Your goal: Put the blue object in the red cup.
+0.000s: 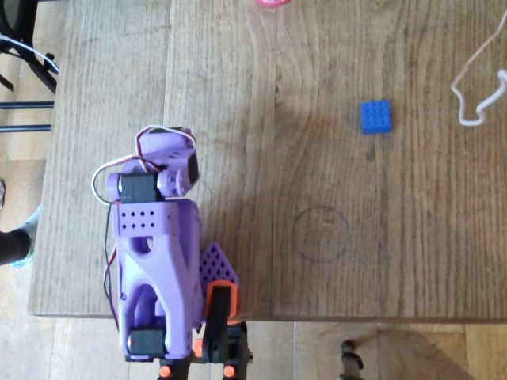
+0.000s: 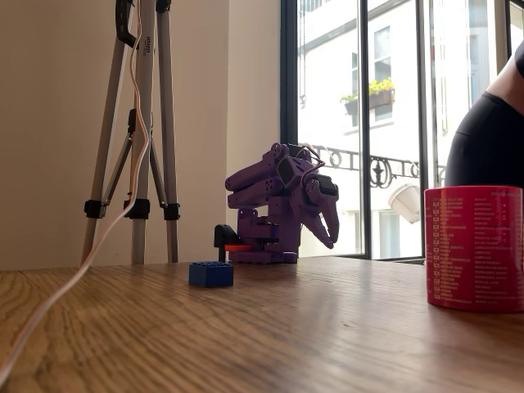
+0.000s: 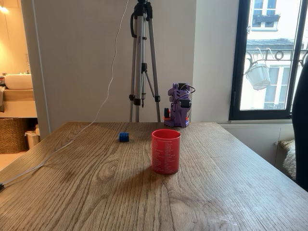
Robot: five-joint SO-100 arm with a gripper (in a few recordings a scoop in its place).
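Overhead view crops the red cup [image 1: 273, 2] to a rim sliver; gripper [image 2: 331, 233] state unreadable.

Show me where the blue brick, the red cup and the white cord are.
blue brick [image 1: 375, 116], overhead view, middle of its studded top.
red cup [image 3: 166, 154], a fixed view, middle of its printed side wall.
white cord [image 1: 476, 85], overhead view, on its looped end.

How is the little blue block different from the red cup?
The blue block is blue and the red cup is red. The block is small, low and square with studs on top; the cup is much bigger, tall and round, with small print on its side. The block lies nearer the purple arm; the cup stands farther from it. Both sit on the wooden table, untouched.
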